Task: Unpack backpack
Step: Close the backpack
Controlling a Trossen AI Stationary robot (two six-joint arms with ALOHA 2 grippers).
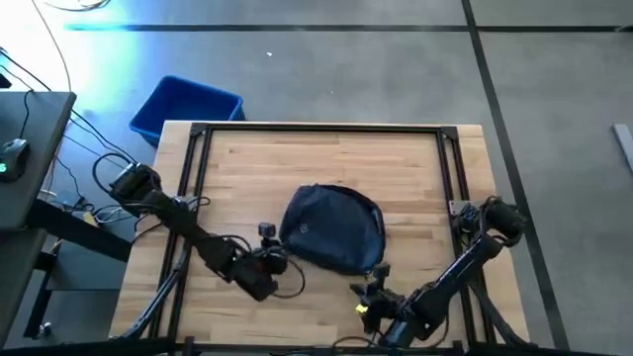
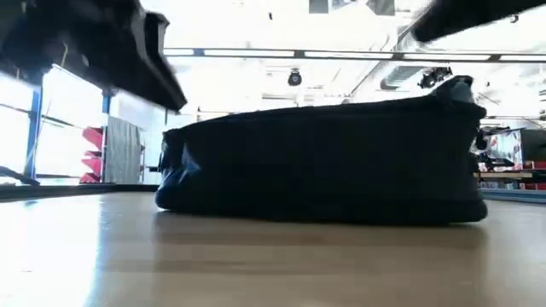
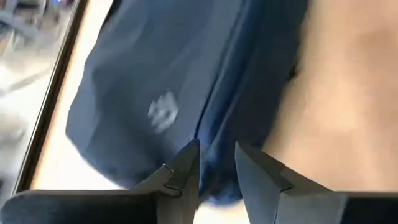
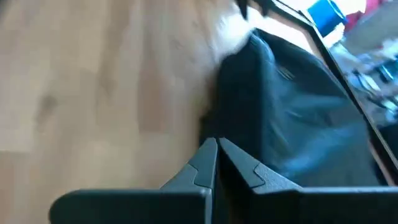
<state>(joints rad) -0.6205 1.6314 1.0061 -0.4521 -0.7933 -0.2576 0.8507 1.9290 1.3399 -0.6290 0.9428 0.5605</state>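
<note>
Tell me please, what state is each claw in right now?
Left claw: open, at the backpack's edge, holding nothing.
Right claw: shut, empty, beside the backpack.

Two dark jointed arms trailing black cables, fingers (image 3: 180, 177) angular and black.

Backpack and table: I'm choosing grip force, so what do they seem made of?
Backpack: apparently soft navy woven fabric, matte; it slumps and creases, with a pale logo patch. Table: looks like light wood planks with visible grain, smooth and slightly sheened, edged by a dark frame.
</note>
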